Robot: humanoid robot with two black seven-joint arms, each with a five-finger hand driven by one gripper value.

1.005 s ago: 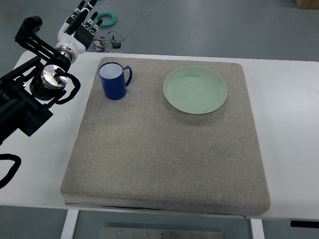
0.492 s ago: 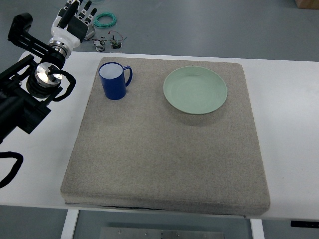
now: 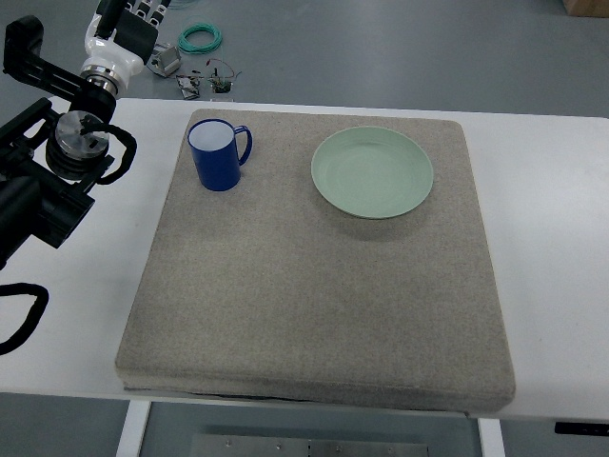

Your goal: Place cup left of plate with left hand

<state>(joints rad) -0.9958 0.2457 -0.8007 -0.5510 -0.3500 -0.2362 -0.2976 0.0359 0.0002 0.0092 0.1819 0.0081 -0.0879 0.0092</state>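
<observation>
A blue cup (image 3: 216, 157) with a white inside stands upright on the grey mat (image 3: 314, 286), its handle pointing right. It is to the left of the pale green plate (image 3: 372, 172), with a gap between them. My left hand (image 3: 128, 21) is at the top left corner, beyond the table's far edge and well away from the cup. Its fingers reach out past the picture's top edge and hold nothing. The left arm (image 3: 57, 162) lies over the table's left side. The right arm is not in view.
The white table (image 3: 542, 219) shows around the mat. On the floor behind the table lie a green cable coil (image 3: 200, 38) and some small parts (image 3: 205, 81).
My left hand has drawn back up and to the left, away from the cup, and is now partly out of the picture. The cup and plate have not moved.
</observation>
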